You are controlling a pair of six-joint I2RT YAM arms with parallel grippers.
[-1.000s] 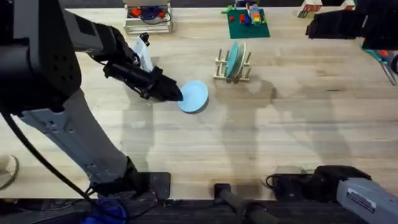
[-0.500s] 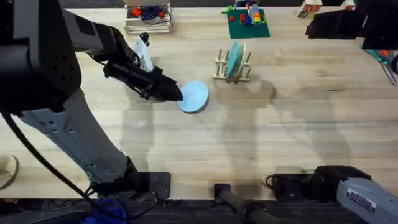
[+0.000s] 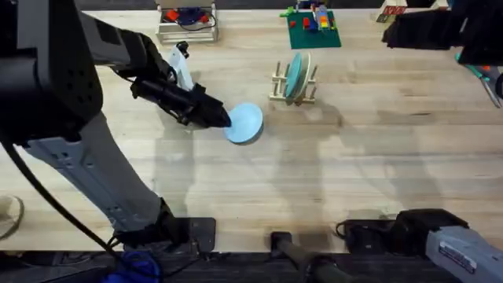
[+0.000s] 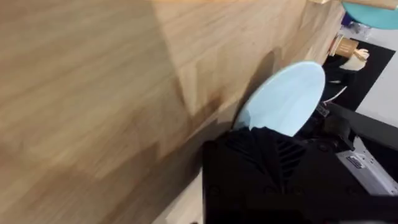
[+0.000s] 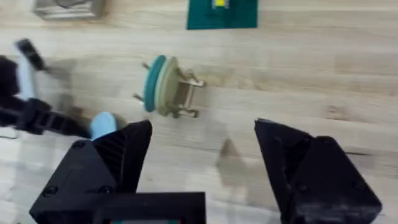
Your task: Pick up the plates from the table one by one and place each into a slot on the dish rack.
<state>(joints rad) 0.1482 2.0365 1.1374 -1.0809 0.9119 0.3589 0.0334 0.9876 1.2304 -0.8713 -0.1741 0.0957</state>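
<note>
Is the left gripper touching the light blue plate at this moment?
Touching. In the left wrist view, the left gripper overlaps the light blue plate's rim with no gap; overhead, its tip meets the plate edge.

The left arm stretches out over the worktop, its gripper (image 3: 224, 119) low and clamped shut. The right gripper (image 5: 202, 158) hangs high, jaws wide apart.

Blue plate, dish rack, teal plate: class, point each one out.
Blue plate (image 3: 247, 121), overhead, centre of its face.
Dish rack (image 3: 277, 88), overhead, left-hand peg.
Teal plate (image 5: 151, 83), right wrist, outer rim.
</note>
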